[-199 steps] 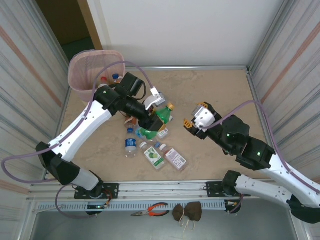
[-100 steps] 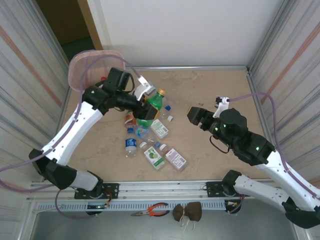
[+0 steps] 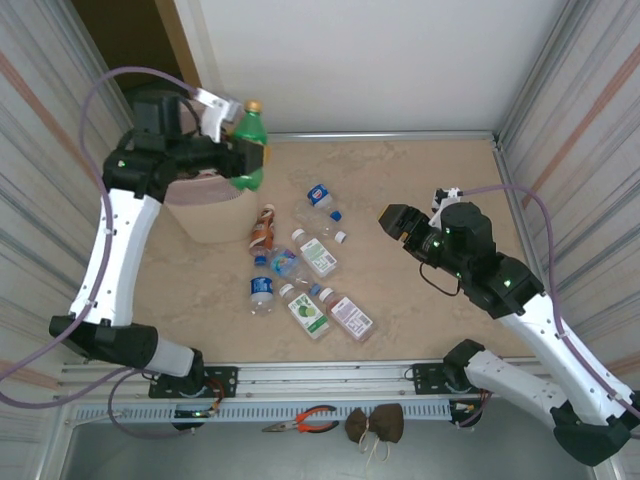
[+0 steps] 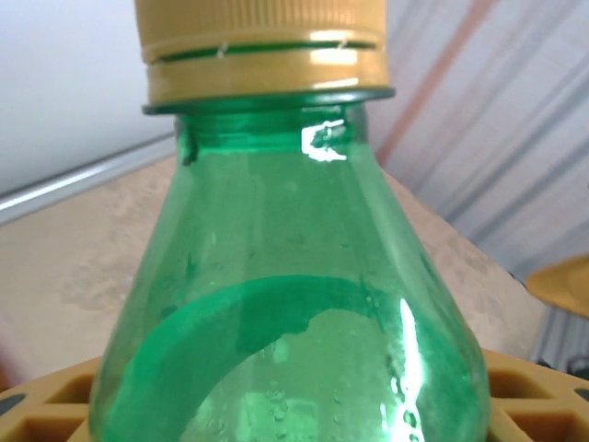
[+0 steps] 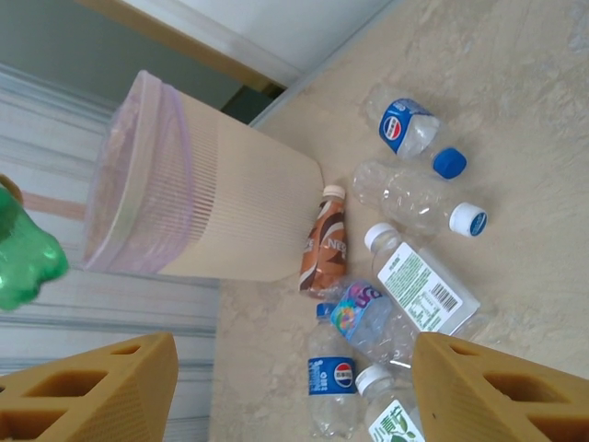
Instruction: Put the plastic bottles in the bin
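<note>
A green bottle (image 3: 250, 135) with a yellow cap (image 4: 262, 46) is held upright in the air, my left gripper (image 3: 241, 163) shut on its body. It hangs at the right rim of the bin (image 3: 207, 220), whose mouth is mostly hidden by the arm. The right wrist view has the bin (image 5: 230, 221) standing with its pink mesh top, and the green bottle (image 5: 23, 258) at the left edge. Several plastic bottles lie on the table: a brown one (image 3: 263, 228), a clear blue-capped one (image 3: 317, 196), a Pepsi one (image 3: 261, 290). My right gripper (image 3: 393, 221) hangs open and empty to their right.
More bottles lie nearer the front: one with a green label (image 3: 308, 312) and a pink one (image 3: 351, 319). Corrugated walls close in the left and right sides. Bare table stretches behind and to the right of the pile. Pliers (image 3: 300, 421) rest below the front rail.
My left arm has lifted the green bottle out of the pile and swung it up and left to the bin. My right gripper has pulled back slightly and turned toward the pile.
</note>
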